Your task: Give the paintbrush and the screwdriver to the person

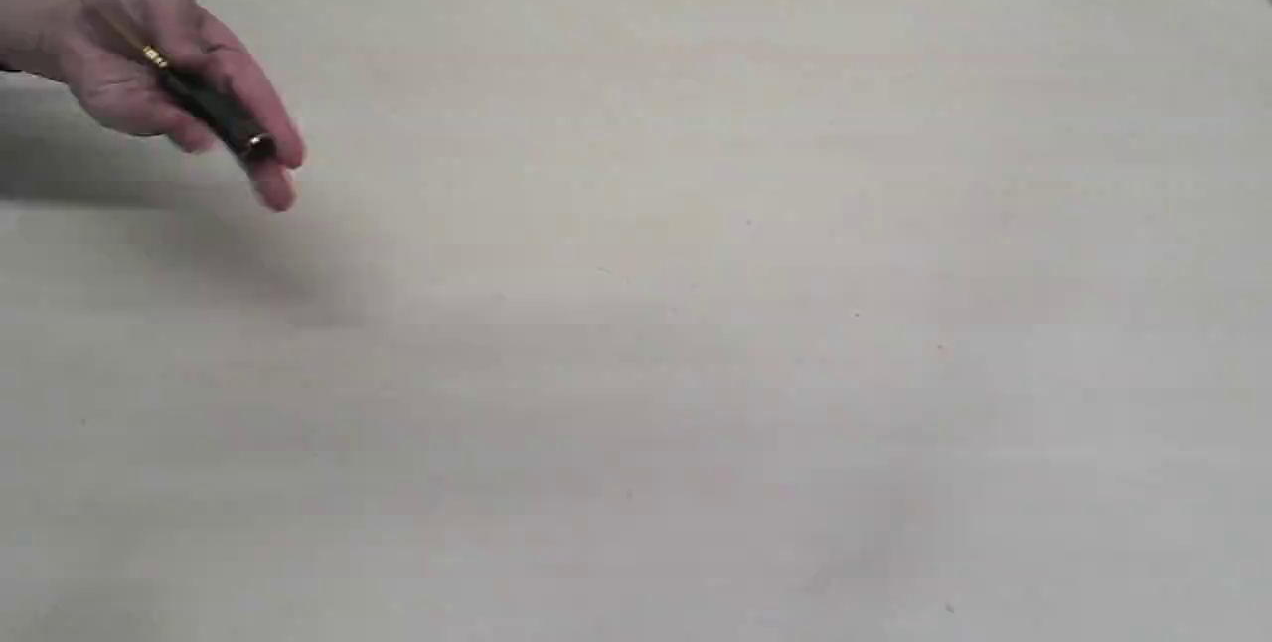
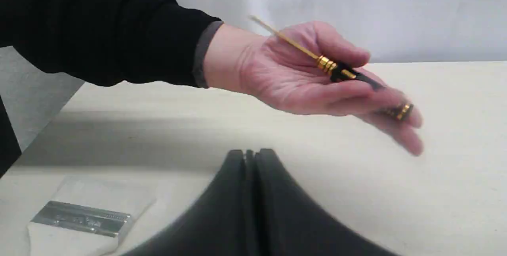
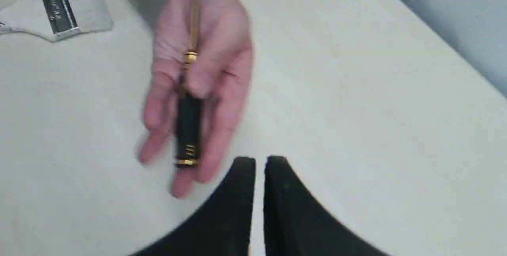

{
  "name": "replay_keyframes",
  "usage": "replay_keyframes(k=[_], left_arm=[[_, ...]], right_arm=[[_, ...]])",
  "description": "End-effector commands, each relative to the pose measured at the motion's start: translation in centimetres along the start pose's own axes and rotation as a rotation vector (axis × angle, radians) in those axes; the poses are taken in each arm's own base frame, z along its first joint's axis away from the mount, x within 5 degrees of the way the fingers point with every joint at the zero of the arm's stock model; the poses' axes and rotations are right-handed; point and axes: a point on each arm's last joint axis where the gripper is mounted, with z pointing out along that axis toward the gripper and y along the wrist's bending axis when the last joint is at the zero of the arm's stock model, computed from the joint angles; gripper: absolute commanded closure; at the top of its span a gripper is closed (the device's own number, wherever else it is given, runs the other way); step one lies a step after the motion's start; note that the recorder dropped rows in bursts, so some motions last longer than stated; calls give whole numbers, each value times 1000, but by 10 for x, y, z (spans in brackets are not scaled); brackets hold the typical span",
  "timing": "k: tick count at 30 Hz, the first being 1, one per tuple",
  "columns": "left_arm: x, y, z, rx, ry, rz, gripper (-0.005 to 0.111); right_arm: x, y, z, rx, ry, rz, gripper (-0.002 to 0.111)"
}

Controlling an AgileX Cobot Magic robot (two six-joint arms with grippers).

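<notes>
A person's hand (image 1: 119, 66) at the table's far left holds the screwdriver (image 1: 214, 110), its black handle across the fingers and its thin brassy shaft over the palm. In the left wrist view the screwdriver (image 2: 340, 71) lies in the open palm, beyond my left gripper (image 2: 250, 152), which is shut and empty. My right gripper (image 3: 260, 160) is shut with nothing in it, just short of the screwdriver (image 3: 188, 129) end cap. The paintbrush (image 2: 81, 218) lies flat on the table by the left gripper; only its silver ferrule and pale ends show. In the right wrist view the paintbrush (image 3: 55, 4) lies left of the hand.
The pale tabletop (image 1: 696, 324) fills the exterior view, and neither gripper shows there. A light wall (image 2: 356, 10) stands behind the table. The person's black sleeve (image 2: 99, 30) reaches in over the table's corner.
</notes>
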Motion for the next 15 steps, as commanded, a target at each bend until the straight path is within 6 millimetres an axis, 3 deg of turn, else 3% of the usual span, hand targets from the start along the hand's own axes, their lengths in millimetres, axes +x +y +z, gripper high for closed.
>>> replay_keyframes(k=[1, 7, 11, 15], left_arm=[[0, -1, 0, 9, -7, -2, 107], [0, -1, 0, 9, -7, -2, 107], [0, -1, 0, 9, -7, -2, 107], [0, -1, 0, 9, -7, -2, 107]], right_arm=[[-6, -11, -57, 46, -15, -13, 104], [1, -22, -147, 184, -46, -20, 104], [19, -24, -209, 296, -100, 2, 104], [43, -21, -260, 287, -198, 30, 104]])
